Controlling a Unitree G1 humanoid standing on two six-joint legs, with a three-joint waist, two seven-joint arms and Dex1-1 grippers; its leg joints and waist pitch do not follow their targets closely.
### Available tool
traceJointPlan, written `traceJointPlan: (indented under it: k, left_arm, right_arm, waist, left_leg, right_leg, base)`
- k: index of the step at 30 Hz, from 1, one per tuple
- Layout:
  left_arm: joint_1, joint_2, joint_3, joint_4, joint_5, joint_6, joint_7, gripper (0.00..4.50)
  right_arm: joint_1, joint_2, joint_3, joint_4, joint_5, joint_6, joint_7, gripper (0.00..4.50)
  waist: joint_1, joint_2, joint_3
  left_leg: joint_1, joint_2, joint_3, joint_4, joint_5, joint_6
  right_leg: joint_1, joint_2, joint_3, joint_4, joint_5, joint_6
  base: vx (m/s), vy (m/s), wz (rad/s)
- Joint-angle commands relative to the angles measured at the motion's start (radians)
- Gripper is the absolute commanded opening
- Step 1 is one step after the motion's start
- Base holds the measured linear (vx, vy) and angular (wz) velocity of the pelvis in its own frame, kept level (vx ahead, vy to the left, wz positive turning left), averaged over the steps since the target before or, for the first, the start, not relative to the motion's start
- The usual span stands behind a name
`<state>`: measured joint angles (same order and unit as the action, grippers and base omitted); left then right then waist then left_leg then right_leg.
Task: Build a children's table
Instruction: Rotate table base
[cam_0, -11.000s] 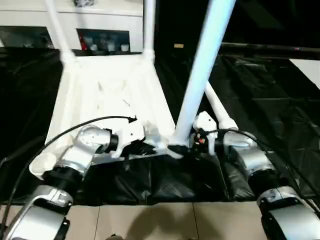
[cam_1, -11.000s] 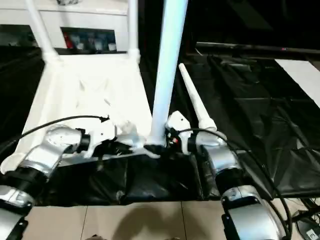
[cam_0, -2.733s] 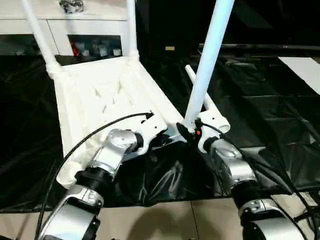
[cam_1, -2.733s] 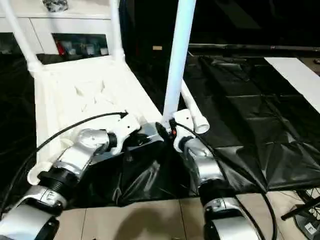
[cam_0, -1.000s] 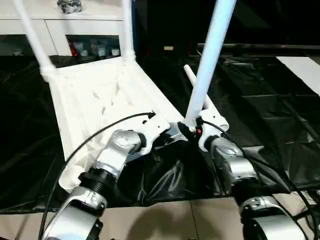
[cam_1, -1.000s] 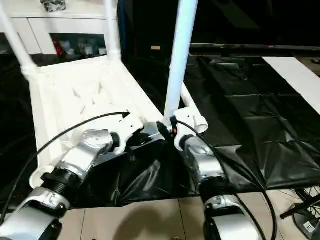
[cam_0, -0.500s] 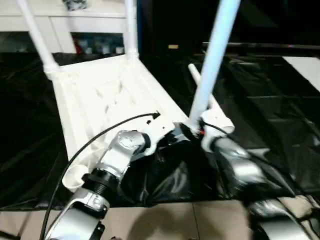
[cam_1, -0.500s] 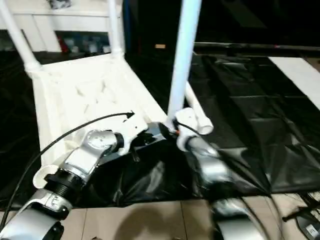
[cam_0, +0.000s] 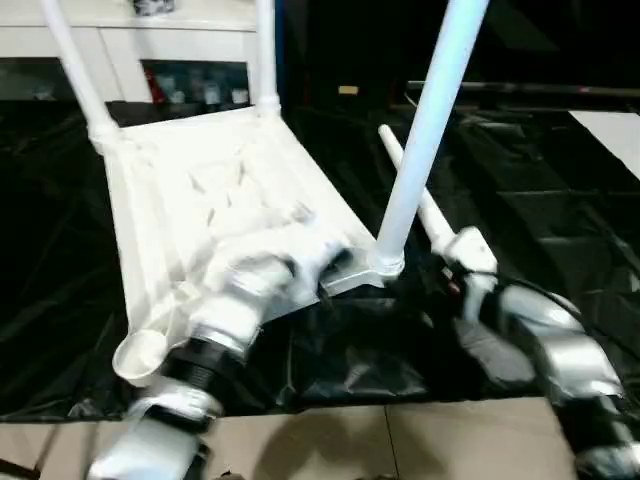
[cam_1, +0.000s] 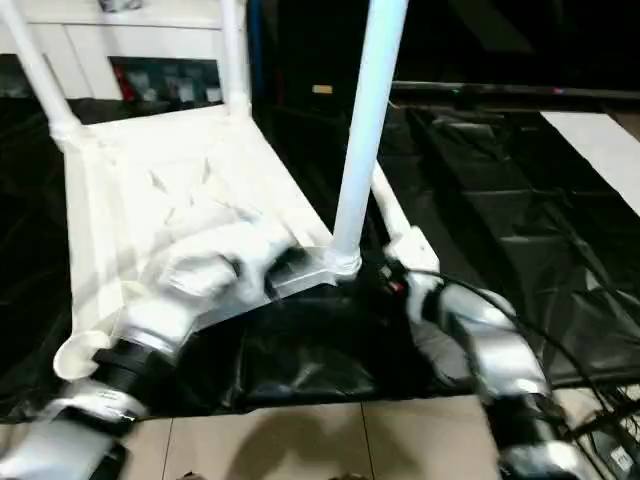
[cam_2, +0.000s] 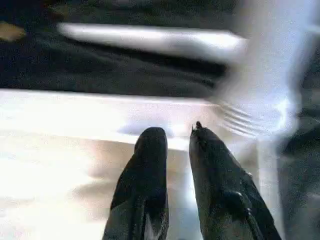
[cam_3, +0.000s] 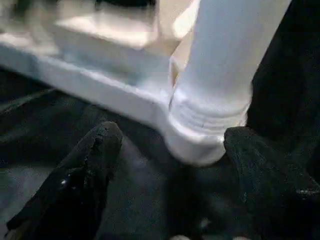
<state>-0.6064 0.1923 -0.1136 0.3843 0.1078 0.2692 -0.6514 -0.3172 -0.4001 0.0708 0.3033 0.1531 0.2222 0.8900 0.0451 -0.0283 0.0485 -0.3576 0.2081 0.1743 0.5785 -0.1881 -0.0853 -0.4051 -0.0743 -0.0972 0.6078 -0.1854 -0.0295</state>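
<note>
Upside down, the children's table (cam_0: 210, 200) points three legs up; both end effectors released.

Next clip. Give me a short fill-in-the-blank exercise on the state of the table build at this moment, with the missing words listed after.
1. The number of legs standing in the upturned table top is ____.
2. One loose leg lies on the ____ sheet.
3. The right gripper has its fingers ____, on either side of the nearest leg.
4. The near-left corner socket is ____.

Missing words: three; black; open; empty
</note>
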Motion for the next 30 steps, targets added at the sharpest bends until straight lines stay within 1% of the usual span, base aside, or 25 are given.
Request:
traceJointPlan:
  k: [1,2,3,4,5,6,7,8,9,10,11,12,13,14,15,16,17,20,21,24,25,27,28,29,30]
  left_arm:
    - [-0.021,0.05,0.066,-0.088,-0.01,0.079,0.025,0.95]
    - [-0.021,0.127,0.105,-0.121,0.019,0.119,0.042,0.95]
    - [-0.021,0.139,0.108,-0.123,0.024,0.121,0.043,0.95]
    - [-0.02,0.157,0.114,-0.127,0.032,0.126,0.043,0.95]
    - [-0.007,0.218,0.106,-0.121,0.074,0.136,0.033,0.77]
    - [0.006,0.273,0.096,-0.108,0.116,0.147,0.03,0.65]
    - [0.025,0.34,0.082,-0.084,0.166,0.15,0.035,0.57]
    - [0.025,0.34,0.082,-0.084,0.166,0.15,0.035,0.57]
    - [0.034,0.365,0.082,-0.07,0.182,0.159,0.044,0.57]
    - [0.044,0.385,0.084,-0.058,0.187,0.17,0.042,0.48]
    - [0.07,0.429,0.074,-0.035,0.211,0.186,0.045,0.32]
    - [0.081,0.446,0.065,-0.027,0.22,0.192,0.038,0.15]
    - [0.087,0.451,0.062,-0.031,0.221,0.2,0.037,0.15]
    - [0.098,0.458,0.057,-0.035,0.225,0.213,0.04,0.16]
    - [0.101,0.459,0.057,-0.038,0.225,0.218,0.045,0.08]
    - [0.105,0.457,0.048,-0.031,0.218,0.213,0.032,0.08]
    - [0.105,0.457,0.048,-0.031,0.218,0.213,0.032,0.0]
    - [0.116,0.462,0.004,-0.02,0.212,0.216,-0.009,0.0]
    - [0.118,0.468,-0.012,-0.017,0.224,0.214,-0.019,0.0]
    - [0.133,0.499,-0.067,-0.044,0.222,0.204,-0.142,0.0]
    - [0.141,0.514,-0.085,-0.06,0.218,0.201,-0.192,0.0]
    - [0.146,0.523,-0.097,-0.071,0.216,0.199,-0.22,0.0]
    - [0.161,0.569,-0.142,-0.122,0.199,0.176,-0.34,0.0]
    - [0.167,0.587,-0.16,-0.142,0.19,0.167,-0.387,0.0]
    - [0.17,0.596,-0.168,-0.156,0.183,0.161,-0.412,0.0]
  right_arm:
    - [-0.006,0.008,0.026,-0.041,-0.011,0.03,0.001,3.71]
    - [-0.004,0.016,0.044,-0.058,-0.013,0.046,0.001,3.71]
    - [-0.005,0.018,0.046,-0.059,-0.013,0.049,0.0,3.71]
    - [-0.005,0.02,0.049,-0.062,-0.012,0.054,-0.002,3.71]
    - [-0.01,0.025,0.056,-0.061,-0.01,0.068,-0.003,3.54]
    - [-0.016,0.031,0.061,-0.054,-0.01,0.079,-0.007,3.44]
    - [-0.024,0.036,0.067,-0.051,-0.006,0.103,-0.015,3.37]
    - [-0.024,0.036,0.067,-0.051,-0.006,0.103,-0.015,3.34]
    - [-0.035,0.043,0.067,-0.034,-0.011,0.101,-0.028,3.34]
    - [-0.048,0.053,0.066,-0.013,-0.017,0.105,-0.043,3.16]
    - [-0.076,0.07,0.076,0.03,-0.04,0.108,-0.061,3.03]
    - [-0.089,0.078,0.085,0.049,-0.053,0.104,-0.068,2.93]
    - [-0.094,0.081,0.089,0.055,-0.058,0.107,-0.071,2.93]
    - [-0.108,0.089,0.098,0.071,-0.069,0.119,-0.082,2.85]
    - [-0.114,0.093,0.1,0.077,-0.072,0.128,-0.087,2.73]
    - [-0.123,0.097,0.107,0.091,-0.08,0.127,-0.091,2.73]
    - [-0.123,0.097,0.107,0.091,-0.08,0.127,-0.091,2.57]
    - [-0.142,0.107,0.127,0.118,-0.093,0.121,-0.097,2.26]
    - [-0.146,0.111,0.132,0.123,-0.093,0.126,-0.098,2.26]
    - [-0.173,0.131,0.143,0.191,-0.109,0.107,-0.118,1.98]
    - [-0.187,0.139,0.145,0.222,-0.117,0.091,-0.13,1.85]
    - [-0.195,0.144,0.145,0.242,-0.122,0.082,-0.138,1.76]
    - [-0.236,0.167,0.133,0.321,-0.137,0.049,-0.189,1.72]
    - [-0.251,0.176,0.128,0.349,-0.141,0.035,-0.207,1.72]
    - [-0.258,0.18,0.124,0.361,-0.14,0.031,-0.213,1.44]
  waist:
    - [0.005,-0.001,-0.058]
    - [0.002,-0.006,-0.058]
    - [0.003,-0.001,-0.059]
    - [-0.003,0.002,-0.056]
    - [-0.005,0.003,-0.057]
    - [-0.004,0.006,-0.057]
    - [-0.006,0.005,-0.057]
    - [-0.009,0.007,-0.056]
    - [-0.007,0.01,-0.057]
    - [-0.007,0.014,-0.058]
    - [-0.007,0.015,-0.058]
    - [-0.009,0.016,-0.057]
    - [-0.008,0.016,-0.055]
    - [-0.006,0.011,-0.056]
    - [-0.005,0.014,-0.056]
    - [-0.003,0.012,-0.054]
    - [0.0,0.014,-0.054]
    - [0.006,0.015,-0.056]
    - [0.008,0.015,-0.057]
    - [0.01,0.014,-0.059]
    - [0.009,0.014,-0.058]
    - [0.008,0.017,-0.06]
    - [0.008,0.014,-0.058]
    - [0.006,0.015,-0.057]
    - [0.005,0.017,-0.056]
  left_leg:
    - [-0.005,0.025,-0.005,-0.055,-0.157,0.093]
    - [-0.005,0.024,-0.005,-0.055,-0.162,0.089]
    - [-0.002,0.025,-0.006,-0.056,-0.162,0.084]
    - [-0.006,0.024,-0.008,-0.058,-0.162,0.081]
    - [0.001,0.025,-0.007,-0.057,-0.166,0.077]
    - [0.003,0.025,-0.007,-0.057,-0.164,0.075]
    - [0.002,0.025,-0.009,-0.059,-0.163,0.071]
    - [-0.001,0.024,-0.009,-0.06,-0.161,0.066]
    - [0.004,0.024,-0.008,-0.059,-0.162,0.06]
    - [0.007,0.026,-0.009,-0.059,-0.154,0.054]
    - [0.007,0.026,-0.008,-0.06,-0.163,0.047]
    - [0.006,0.024,-0.008,-0.062,-0.183,0.039]
    - [0.006,0.024,-0.009,-0.063,-0.194,0.033]
    - [0.007,0.025,-0.009,-0.063,-0.205,0.027]
    - [0.008,0.025,-0.01,-0.063,-0.207,0.025]
    - [0.009,0.026,-0.009,-0.064,-0.214,0.022]
    - [0.01,0.027,-0.01,-0.065,-0.216,0.019]
    - [0.01,0.027,-0.009,-0.064,-0.201,0.015]
    - [0.009,0.026,-0.009,-0.063,-0.194,0.015]
    - [0.007,0.025,-0.009,-0.062,-0.173,0.015]
    - [0.005,0.025,-0.009,-0.063,-0.172,0.013]
    - [0.007,0.027,-0.01,-0.063,-0.169,0.007]
    - [0.008,0.026,-0.008,-0.063,-0.173,0.006]
    - [0.005,0.026,-0.012,-0.067,-0.178,0.001]
    - [0.008,0.027,-0.012,-0.067,-0.188,-0.004]
  right_leg:
    - [0.061,-0.064,0.051,-0.085,-0.221,-0.179]
    - [0.06,-0.063,0.051,-0.085,-0.237,-0.174]
    - [0.059,-0.063,0.051,-0.08,-0.236,-0.174]
    - [0.059,-0.061,0.051,-0.081,-0.242,-0.166]
    - [0.055,-0.06,0.052,-0.083,-0.242,-0.164]
    - [0.054,-0.06,0.053,-0.082,-0.238,-0.164]
    - [0.055,-0.059,0.054,-0.077,-0.223,-0.164]
    - [0.056,-0.058,0.054,-0.075,-0.216,-0.16]
    - [0.053,-0.058,0.055,-0.076,-0.215,-0.161]
    - [0.052,-0.06,0.057,-0.072,-0.185,-0.178]
    - [0.051,-0.061,0.057,-0.07,-0.173,-0.194]
    - [0.05,-0.061,0.056,-0.071,-0.192,-0.195]
    - [0.05,-0.062,0.057,-0.073,-0.207,-0.192]
    - [0.052,-0.065,0.058,-0.076,-0.224,-0.187]
    - [0.051,-0.066,0.059,-0.073,-0.224,-0.19]
    - [0.049,-0.067,0.059,-0.077,-0.232,-0.19]
    - [0.049,-0.067,0.06,-0.075,-0.23,-0.191]
    - [0.049,-0.067,0.061,-0.071,-0.187,-0.2]
    - [0.052,-0.067,0.062,-0.069,-0.17,-0.202]
    - [0.054,-0.071,0.063,-0.064,-0.146,-0.215]
    - [0.055,-0.069,0.063,-0.064,-0.146,-0.214]
    - [0.056,-0.072,0.063,-0.06,-0.132,-0.224]
    - [0.055,-0.069,0.063,-0.062,-0.129,-0.225]
    - [0.057,-0.073,0.063,-0.06,-0.15,-0.232]
    - [0.055,-0.075,0.063,-0.062,-0.163,-0.233]
  base:
    - [0.0,0.0,0.0]
    - [0.0,0.0,0.0]
    - [0.0,0.0,0.0]
    - [0.0,0.0,0.0]
    - [0.0,0.0,0.0]
    - [0.0,0.0,0.0]
    - [0.0,0.0,0.0]
    - [0.0,0.0,0.0]
    - [0.0,0.0,0.0]
    - [0.0,0.0,0.0]
    - [0.0,0.0,0.0]
    - [0.0,0.0,0.0]
    - [0.0,0.0,0.0]
    - [0.0,0.0,0.0]
    - [0.0,0.0,0.0]
    - [0.0,0.0,0.0]
    - [0.0,0.0,0.0]
    - [0.0,0.0,0.0]
    - [0.0,0.0,0.0]
    - [0.0,0.0,0.0]
    - [0.0,0.0,0.0]
    - [0.0,0.0,0.0]
    - [0.0,0.0,0.0]
    - [0.0,0.0,0.0]
    - [0.0,0.0,0.0]
